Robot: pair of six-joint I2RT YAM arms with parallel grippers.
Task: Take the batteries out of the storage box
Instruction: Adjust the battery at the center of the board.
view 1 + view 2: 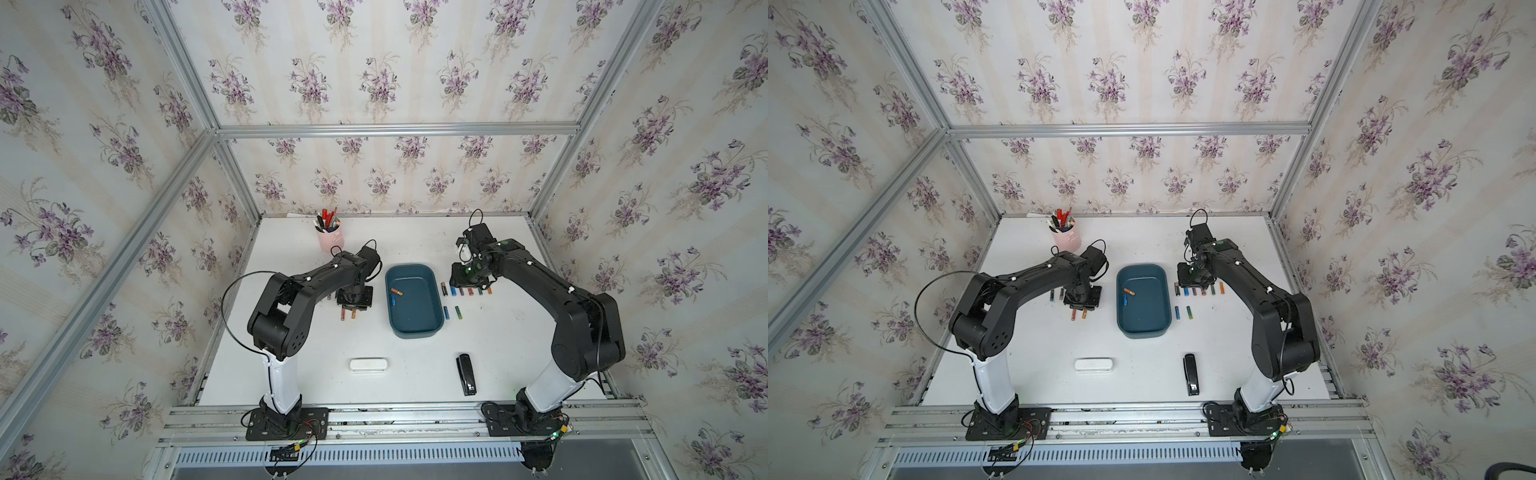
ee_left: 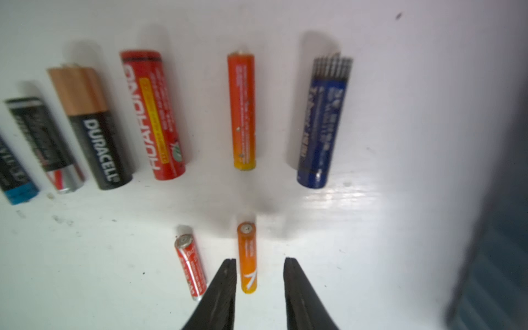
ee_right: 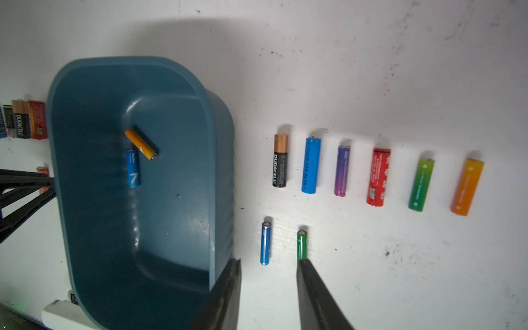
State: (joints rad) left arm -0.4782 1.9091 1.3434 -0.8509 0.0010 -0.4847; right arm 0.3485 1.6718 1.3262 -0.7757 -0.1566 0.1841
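The teal storage box (image 1: 415, 320) (image 1: 1144, 316) (image 3: 114, 228) stands mid-table with its top uncovered. Two batteries lie in it, touching: an orange one (image 3: 141, 144) (image 1: 397, 291) and a blue one (image 3: 133, 168). My left gripper (image 2: 260, 260) (image 1: 353, 305) hangs low over the table left of the box, open. A thin orange battery (image 2: 247, 257) lies on the table between its fingers, close to one of them, and a thin red battery (image 2: 191, 267) lies beside it. My right gripper (image 3: 268, 261) is open and empty, right of the box.
Several batteries lie in a row left of the box (image 2: 154, 114) and in another row right of it (image 3: 378, 177), with thin blue (image 3: 265, 243) and green (image 3: 302, 244) ones nearer. A pink pen cup (image 1: 330, 241), a white case (image 1: 368, 365) and a black stapler (image 1: 466, 374) are also there.
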